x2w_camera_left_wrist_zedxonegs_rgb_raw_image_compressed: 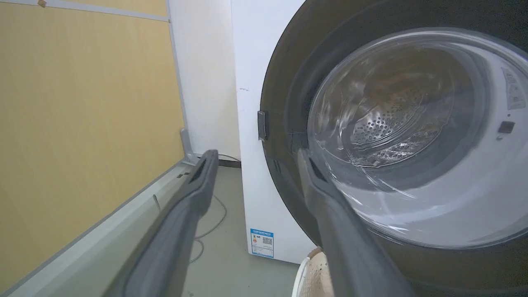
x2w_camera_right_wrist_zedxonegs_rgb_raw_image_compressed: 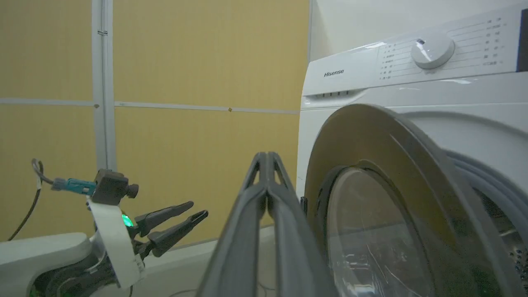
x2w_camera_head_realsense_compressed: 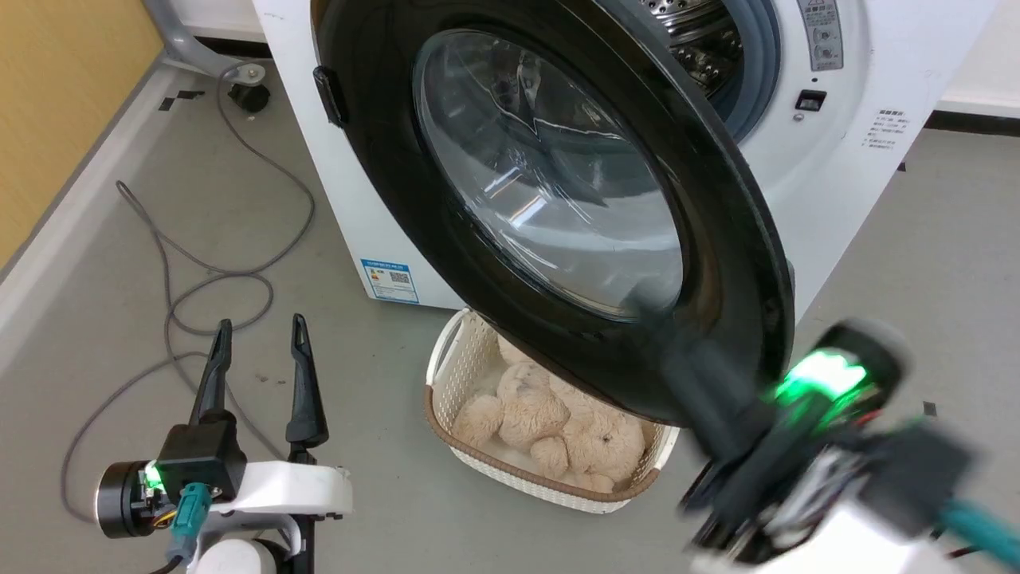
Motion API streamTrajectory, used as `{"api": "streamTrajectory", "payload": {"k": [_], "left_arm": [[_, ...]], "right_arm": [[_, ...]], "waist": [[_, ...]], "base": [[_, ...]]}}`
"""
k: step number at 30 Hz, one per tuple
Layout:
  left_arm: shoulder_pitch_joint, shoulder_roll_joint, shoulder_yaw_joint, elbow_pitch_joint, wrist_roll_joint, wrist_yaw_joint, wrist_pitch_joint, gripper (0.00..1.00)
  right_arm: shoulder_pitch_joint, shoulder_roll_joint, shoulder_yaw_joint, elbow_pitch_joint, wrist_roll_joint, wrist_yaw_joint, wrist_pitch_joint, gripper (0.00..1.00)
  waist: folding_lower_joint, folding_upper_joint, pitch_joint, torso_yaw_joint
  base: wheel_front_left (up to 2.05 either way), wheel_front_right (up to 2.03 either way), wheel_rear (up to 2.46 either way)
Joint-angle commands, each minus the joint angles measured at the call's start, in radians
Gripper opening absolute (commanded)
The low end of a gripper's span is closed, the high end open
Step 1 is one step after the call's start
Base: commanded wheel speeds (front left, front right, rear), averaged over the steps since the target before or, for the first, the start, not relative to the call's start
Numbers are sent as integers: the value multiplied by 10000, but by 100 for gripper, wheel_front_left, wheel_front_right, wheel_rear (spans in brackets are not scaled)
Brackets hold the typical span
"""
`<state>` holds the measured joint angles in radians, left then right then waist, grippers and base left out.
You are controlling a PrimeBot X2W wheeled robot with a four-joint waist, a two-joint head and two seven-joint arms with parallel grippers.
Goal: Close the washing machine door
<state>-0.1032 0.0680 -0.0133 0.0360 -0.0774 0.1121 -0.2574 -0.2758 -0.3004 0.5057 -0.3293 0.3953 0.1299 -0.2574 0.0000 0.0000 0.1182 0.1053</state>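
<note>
- The washing machine door (x2w_camera_head_realsense_compressed: 550,207) stands partly open, its left edge at the washing machine (x2w_camera_head_realsense_compressed: 868,104) and its right edge swung out towards the near side.
- Steel drum (x2w_camera_head_realsense_compressed: 693,24) shows past the door's far right edge.
- Right gripper (x2w_camera_right_wrist_zedxonegs_rgb_raw_image_compressed: 268,156): fingers pressed together with nothing between them. In the head view it is blurred at the door's lower right rim, and I cannot tell whether it touches.
- Left gripper (x2w_camera_head_realsense_compressed: 260,321): fingers apart and holding nothing, low at near left, well apart from the door.
- A cream basket (x2w_camera_head_realsense_compressed: 446,359) holding a plush bear (x2w_camera_head_realsense_compressed: 550,414) sits on the floor under the door.
- A grey cable (x2w_camera_head_realsense_compressed: 167,263) loops across the floor at left.
</note>
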Motion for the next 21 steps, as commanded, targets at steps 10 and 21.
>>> {"api": "streamTrajectory", "payload": {"k": [10, 21], "left_arm": [[125, -118, -81, -126, 205, 16, -43, 100], [-36, -150, -338, -120, 364, 4, -43, 100]], "right_arm": [[365, -1027, 1516, 2683, -738, 8, -44, 0], [573, -818, -892, 4052, -719, 8, -44, 0]], "waist": [[0, 0, 212, -26], [0, 0, 720, -83]], "base": [[0, 0, 0], [0, 0, 0]]}}
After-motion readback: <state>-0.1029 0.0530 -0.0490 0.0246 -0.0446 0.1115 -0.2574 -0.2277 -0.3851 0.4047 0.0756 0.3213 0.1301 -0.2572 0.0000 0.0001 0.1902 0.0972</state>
